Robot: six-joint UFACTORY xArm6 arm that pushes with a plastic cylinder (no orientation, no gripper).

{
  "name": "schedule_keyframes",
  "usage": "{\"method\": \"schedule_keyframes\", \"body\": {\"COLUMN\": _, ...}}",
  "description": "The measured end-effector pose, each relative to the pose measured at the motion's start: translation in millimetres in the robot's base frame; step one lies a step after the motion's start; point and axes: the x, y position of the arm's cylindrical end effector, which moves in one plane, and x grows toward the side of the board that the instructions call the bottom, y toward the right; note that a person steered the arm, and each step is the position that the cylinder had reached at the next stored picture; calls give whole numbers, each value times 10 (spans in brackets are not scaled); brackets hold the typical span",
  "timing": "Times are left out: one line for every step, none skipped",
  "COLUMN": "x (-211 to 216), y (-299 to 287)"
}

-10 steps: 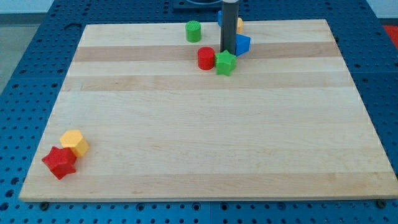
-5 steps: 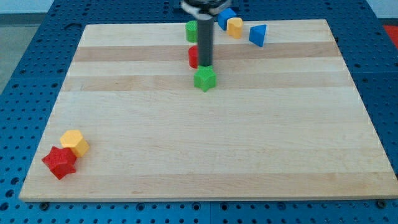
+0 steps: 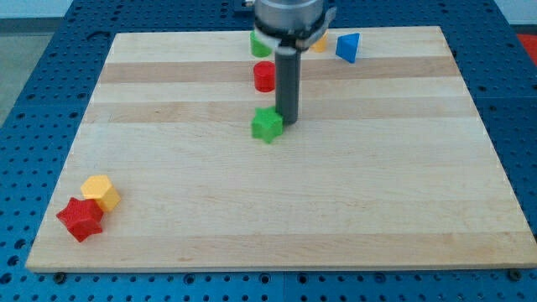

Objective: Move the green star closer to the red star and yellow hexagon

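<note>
The green star lies on the wooden board, above the board's centre. My tip stands right against the star's right side, touching it or nearly so. The red star lies near the board's bottom left corner. The yellow hexagon touches it on its upper right. The green star is far from that pair, up and to the right of them.
A red cylinder lies just above the green star. A green cylinder lies near the top edge, partly hidden by the arm. A blue triangle lies at the top right, with a yellow block beside it, mostly hidden.
The green star has slid down and to the left, away from the red cylinder. My tip has followed it and moved from above the star to its right side.
</note>
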Motion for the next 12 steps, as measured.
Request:
{"method": "schedule_keyframes", "body": {"x": 531, "y": -401}}
{"method": "schedule_keyframes", "body": {"x": 552, "y": -393}}
{"method": "schedule_keyframes", "body": {"x": 64, "y": -36}}
{"method": "schedule_keyframes", "body": {"x": -270, "y": -8}}
{"method": "schedule_keyframes", "body": {"x": -145, "y": -280}}
{"method": "schedule_keyframes", "body": {"x": 399, "y": -492}}
{"method": "schedule_keyframes", "body": {"x": 637, "y": -571}}
{"method": "schedule_keyframes", "body": {"x": 257, "y": -470}}
{"method": "schedule_keyframes", "body": {"x": -79, "y": -521}}
{"method": "schedule_keyframes", "body": {"x": 240, "y": -759}}
{"method": "schedule_keyframes", "body": {"x": 792, "y": -890}}
{"method": "schedule_keyframes", "body": {"x": 916, "y": -903}}
